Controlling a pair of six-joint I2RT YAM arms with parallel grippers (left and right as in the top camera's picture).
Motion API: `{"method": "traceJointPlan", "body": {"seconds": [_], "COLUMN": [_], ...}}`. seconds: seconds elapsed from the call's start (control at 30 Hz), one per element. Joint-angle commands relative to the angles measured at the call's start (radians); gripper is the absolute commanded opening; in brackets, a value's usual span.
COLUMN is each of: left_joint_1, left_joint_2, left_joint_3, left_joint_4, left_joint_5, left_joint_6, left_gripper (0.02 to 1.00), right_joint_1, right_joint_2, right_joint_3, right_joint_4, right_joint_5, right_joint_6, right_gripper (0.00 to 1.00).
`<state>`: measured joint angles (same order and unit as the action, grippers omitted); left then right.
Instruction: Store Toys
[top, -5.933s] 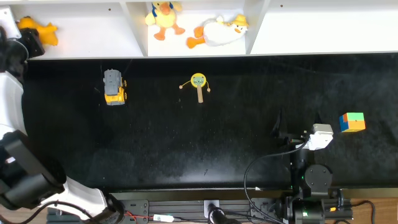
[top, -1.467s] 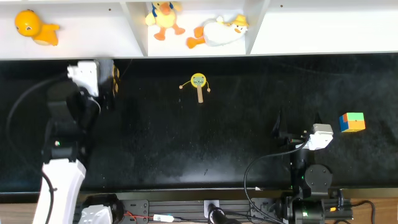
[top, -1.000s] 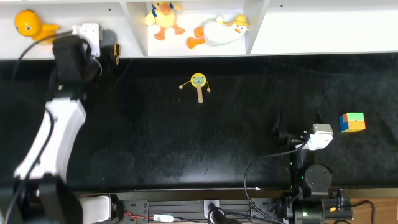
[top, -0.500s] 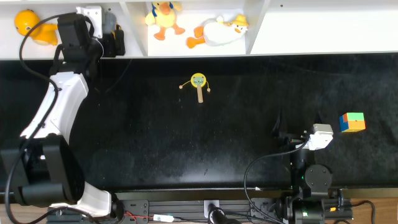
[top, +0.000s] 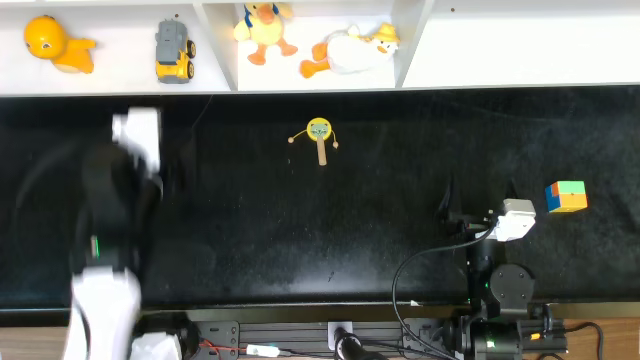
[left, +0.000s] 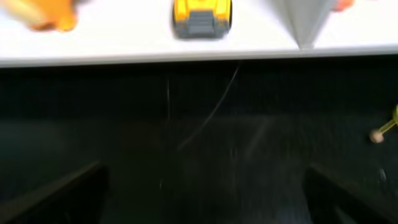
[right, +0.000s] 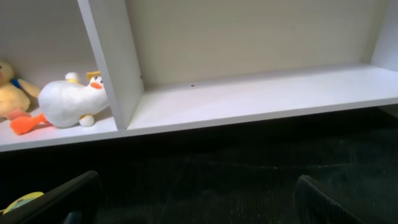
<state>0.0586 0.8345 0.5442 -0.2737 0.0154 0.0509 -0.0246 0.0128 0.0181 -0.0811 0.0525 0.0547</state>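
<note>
Toy truck (top: 175, 52) sits on shelf (top: 115, 65) bordering black table (top: 300, 220).

Even, bright overhead light; white shelf (top: 520, 45) stands out hard against the dark matte table (top: 380, 220).
Left arm (top: 115, 200) smeared in top view. Left wrist view soft throughout, yellow toy truck (left: 202, 17) blurred, faint pale streaks on the table. Right wrist view clear.

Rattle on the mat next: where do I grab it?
Probably best: take the rattle by its wooden handle, straight down from above, squeezing across its width. It lies flat, and the slim stick is narrower than the round head.
</note>
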Motion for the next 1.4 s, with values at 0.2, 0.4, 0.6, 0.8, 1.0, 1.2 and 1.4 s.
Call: {"method": "traceJointPlan", "body": {"seconds": [0.2, 0.4, 0.6, 0.8, 1.0, 1.2, 1.4], "left_joint_1": [-0.037, -0.08, -0.094, -0.091, -0.091, -0.091, -0.091], "left_joint_2": [-0.528, -0.708, -0.833, -0.832, -0.832, -0.832, -0.832], "left_joint_3": [-0.481, -0.536, -0.536, -0.536, -0.536, -0.536, -0.536], "left_joint_4": [0.386, 0.349, 0.187, 0.191, 0.191, 0.191, 0.191], "left_joint_5": [-0.036, -0.079, -0.009, 0.006, 0.006, 0.006, 0.005], "left_joint_6": [0.004, 0.004, -0.002, -0.063, -0.063, -0.063, -0.063], "left_gripper": [0.998, 0.998, 0.998, 0.998, 0.998, 0.998, 0.998], "right_joint_1": [0.0, 0.0, 0.0, 0.0, 0.0, 0.0, 0.0], "right_joint_2": [-0.008, -0.008, -0.008, -0.008, -0.008, -0.008, -0.008], "right_joint_3": [-0.013, -0.013, -0.013, -0.013, -0.013, -0.013, -0.013], "right_joint_4": [0.004, 0.004, 0.004, 0.004, 0.004, 0.004, 0.004], "right_joint_5": [-0.003, -0.003, -0.003, -0.003, -0.003, -0.003, -0.003], "right_joint_6": [-0.002, -0.002, -0.002, -0.002, -0.002, -0.002, -0.002], "right_gripper": [0.996, 0.996, 0.996, 0.996, 0.996, 0.996, 0.996]}}
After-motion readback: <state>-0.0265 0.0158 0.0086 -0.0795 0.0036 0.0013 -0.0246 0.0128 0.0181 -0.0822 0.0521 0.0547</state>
